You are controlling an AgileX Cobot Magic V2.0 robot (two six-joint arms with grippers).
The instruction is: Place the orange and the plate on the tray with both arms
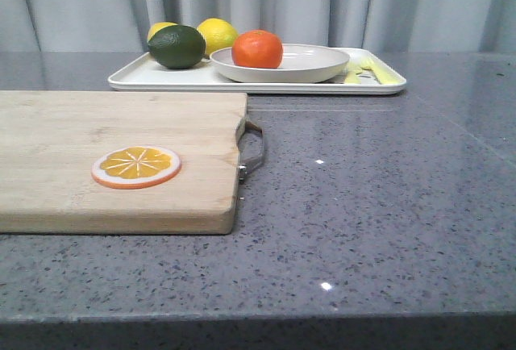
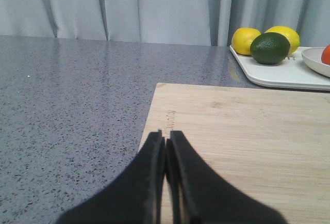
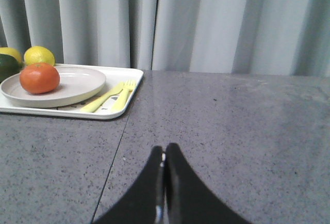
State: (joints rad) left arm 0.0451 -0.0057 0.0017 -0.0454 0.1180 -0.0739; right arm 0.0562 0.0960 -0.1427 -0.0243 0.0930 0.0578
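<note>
The orange [image 1: 257,49] rests in the off-white plate [image 1: 318,66], which sits on the white tray [image 1: 161,78] at the back of the table. The right wrist view shows the same orange [image 3: 39,78] in the plate [image 3: 77,83] on the tray [image 3: 129,79]. In the left wrist view only an edge of the plate [image 2: 314,61] and a sliver of the orange [image 2: 326,55] show. My left gripper [image 2: 166,135] is shut and empty over the wooden cutting board. My right gripper [image 3: 164,149] is shut and empty over bare grey counter, well short of the tray. Neither gripper appears in the front view.
Two lemons [image 1: 216,34] and a dark green lime [image 1: 176,47] lie on the tray's left end. Yellow cutlery [image 1: 367,72] lies on its right end. A wooden cutting board [image 1: 121,156] with a metal handle holds a flat orange slice [image 1: 135,166]. Curtains hang behind.
</note>
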